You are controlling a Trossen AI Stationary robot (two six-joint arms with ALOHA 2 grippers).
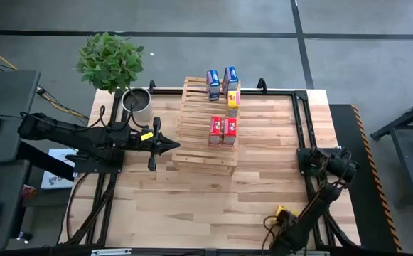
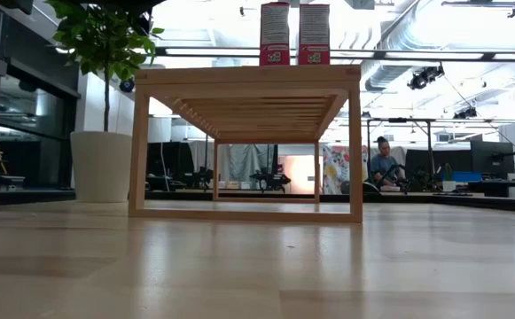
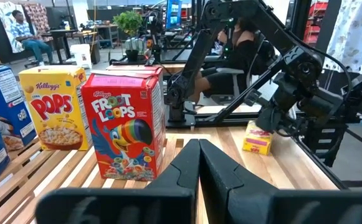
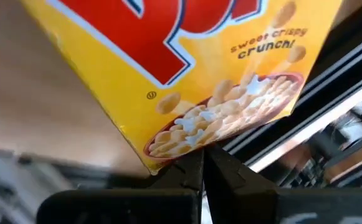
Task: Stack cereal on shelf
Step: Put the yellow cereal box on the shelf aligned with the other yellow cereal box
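Observation:
The shelf [image 1: 199,117] of pale slats stands mid-table. Two red cereal boxes [image 1: 222,130] stand upright on its near step. On its far part stand two blue boxes [image 1: 221,82] and a yellow one [image 1: 232,100]. Another yellow box [image 1: 283,211] lies flat on the table near the front right, also showing in the left wrist view [image 3: 257,138]. My right gripper [image 4: 202,163] is shut, its tips at this box's lower edge. My left gripper [image 3: 199,152] is shut and level at the shelf's near left corner, pointing past the red box [image 3: 126,127]. My right gripper comes slanting down from above at the flat yellow box. Its shut fingertips [image 4: 196,158] stand at the box's short edge, beside one corner [image 4: 156,163]. Whether they touch it I cannot tell. The box rests face up on the table.
A potted plant [image 1: 111,60] stands at the far left corner. Black frame rails [image 1: 302,121] run along the table's edges, one close beside the loose yellow box. Bare planks lie in front of the shelf [image 2: 257,266]. People sit in the room behind [image 3: 28,31].

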